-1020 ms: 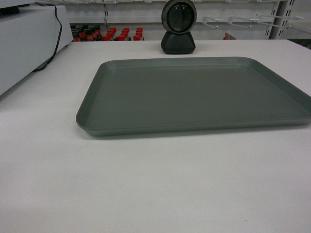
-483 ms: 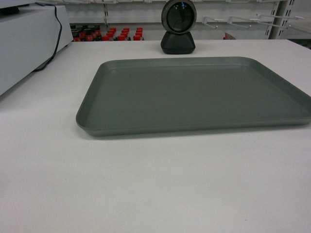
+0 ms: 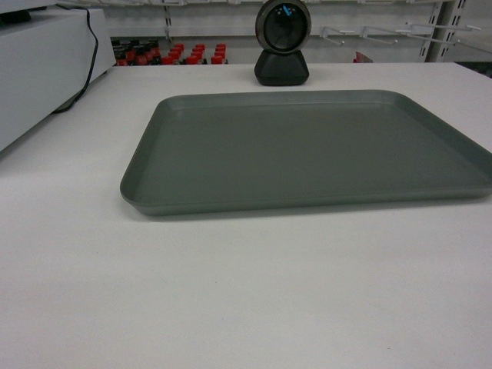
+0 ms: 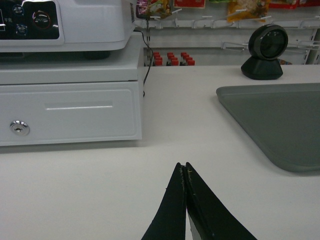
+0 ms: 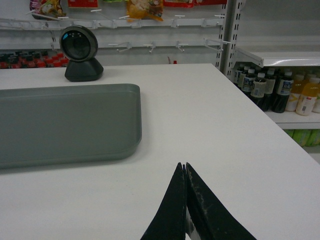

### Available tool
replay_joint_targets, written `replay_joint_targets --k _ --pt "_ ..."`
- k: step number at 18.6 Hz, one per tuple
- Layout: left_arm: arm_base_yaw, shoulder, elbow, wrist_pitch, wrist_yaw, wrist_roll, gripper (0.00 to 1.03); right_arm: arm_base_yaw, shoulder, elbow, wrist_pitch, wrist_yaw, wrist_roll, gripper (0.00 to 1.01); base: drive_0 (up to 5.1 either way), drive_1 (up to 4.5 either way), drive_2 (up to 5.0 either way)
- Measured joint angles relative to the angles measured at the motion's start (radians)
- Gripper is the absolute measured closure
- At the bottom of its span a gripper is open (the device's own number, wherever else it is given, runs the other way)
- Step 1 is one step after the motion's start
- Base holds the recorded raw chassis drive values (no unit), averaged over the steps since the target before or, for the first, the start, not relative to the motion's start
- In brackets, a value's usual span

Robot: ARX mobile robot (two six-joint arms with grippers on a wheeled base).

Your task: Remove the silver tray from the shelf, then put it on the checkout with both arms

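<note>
The dark grey-green tray (image 3: pixel 307 150) lies flat and bare on the white checkout (image 3: pixel 231 292), in the middle of the head view. Neither gripper shows in the head view. In the left wrist view my left gripper (image 4: pixel 183 166) is shut with nothing in it, hovering over the checkout (image 4: pixel 150 150) to the left of the tray (image 4: pixel 280 120) and apart from it. In the right wrist view my right gripper (image 5: pixel 183 165) is shut and empty, to the right of and nearer than the tray's corner (image 5: pixel 65 122). The shelf the tray came from cannot be told apart.
A black round scanner (image 3: pixel 282 42) stands behind the tray. A white cash register with drawer (image 4: pixel 70 95) sits at the left of the checkout. Store shelves with bottles (image 5: pixel 272 90) stand past the checkout's right edge, red-capped bottles (image 3: pixel 173 54) behind.
</note>
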Motion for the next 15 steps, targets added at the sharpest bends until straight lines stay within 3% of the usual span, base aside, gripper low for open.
replay_joint_targets --k 5,6,10,12,15 --pt "0.000 -0.074 0.001 -0.089 0.000 0.000 1.01 0.000 -0.093 0.000 -0.092 0.000 0.000 0.99 0.0 0.00 0.0" --pt "0.000 -0.168 0.001 -0.225 0.003 0.000 1.01 0.000 -0.112 0.000 -0.106 0.001 0.000 0.99 0.0 0.00 0.0" --pt "0.000 -0.219 0.001 -0.241 0.000 0.000 1.01 0.000 -0.164 0.000 -0.159 0.000 0.000 0.99 0.0 0.00 0.0" --pt "0.000 -0.219 0.001 -0.238 -0.001 0.000 1.01 0.000 -0.294 0.001 -0.338 -0.003 0.000 0.99 0.0 0.00 0.0" --pt "0.000 -0.219 0.001 -0.237 0.000 0.000 1.01 0.000 -0.326 0.001 -0.339 -0.002 0.000 0.99 0.0 0.00 0.0"
